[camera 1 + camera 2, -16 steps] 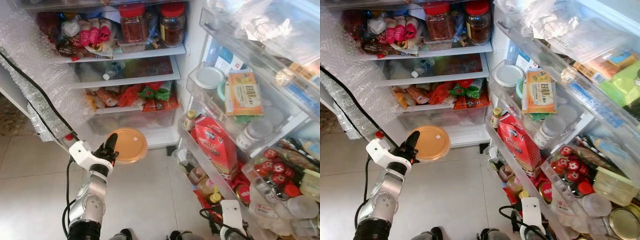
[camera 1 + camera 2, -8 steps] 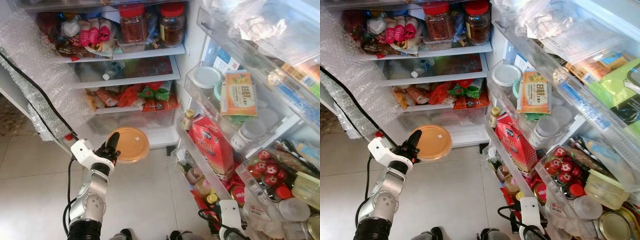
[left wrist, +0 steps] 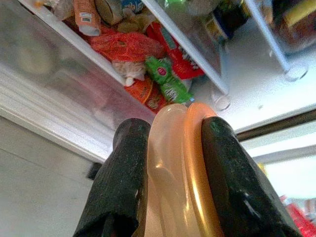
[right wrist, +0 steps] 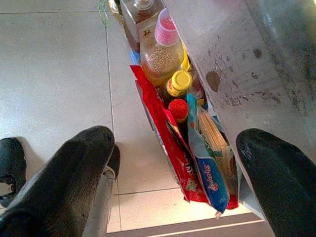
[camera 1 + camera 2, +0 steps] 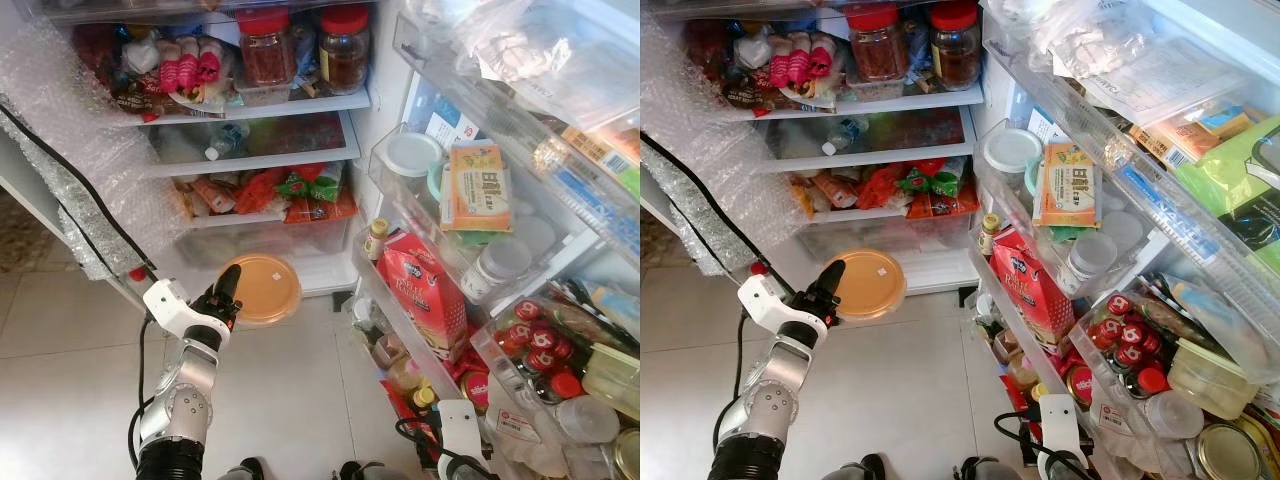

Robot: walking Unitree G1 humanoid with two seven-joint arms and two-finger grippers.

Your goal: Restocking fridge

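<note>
My left gripper is shut on the rim of a round orange-lidded container, held low in front of the open fridge near its bottom drawer. In the left wrist view both black fingers clamp the container's edge, with snack packs on a fridge shelf beyond. My right gripper hangs open low beside the fridge door's bottom bin, where bottles and packets stand. The right wrist shows at the frame's bottom.
Fridge shelves hold jars, wrapped food and snack packs. The open door on the right carries a red carton, tubs, boxes and red-capped bottles. Bubble wrap hangs at the left. Tiled floor lies below.
My left gripper has kept the orange-lidded container in about the same place, near the fridge's lower drawer. The camera view stayed put.
</note>
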